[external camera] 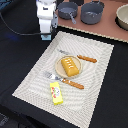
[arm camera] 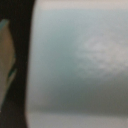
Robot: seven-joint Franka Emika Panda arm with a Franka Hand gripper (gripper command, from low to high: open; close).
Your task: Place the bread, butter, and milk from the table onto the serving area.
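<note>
The bread (external camera: pixel 70 66), a golden-orange loaf, lies on the round tan plate (external camera: pixel 60 70) in the middle of the serving area's striped placemat (external camera: pixel 95 95). The butter (external camera: pixel 56 93), a yellow box with a red mark, lies on the mat near its front edge. My gripper (external camera: pixel 46 34) is low at the mat's far corner, on the exterior view's left, with its fingers down around the milk (external camera: pixel 46 37). Only a pale blue bit of the milk shows there. In the wrist view the milk's pale blue-white side (arm camera: pixel 80 60) fills the picture. The fingers' closure does not show.
An orange-handled fork lies beside the plate, another orange-handled utensil (external camera: pixel 86 58) behind it. Two grey pots (external camera: pixel 68 9) (external camera: pixel 92 12) stand on a pinkish-brown board (external camera: pixel 107 27) at the back. A bowl (external camera: pixel 123 16) is at the far right.
</note>
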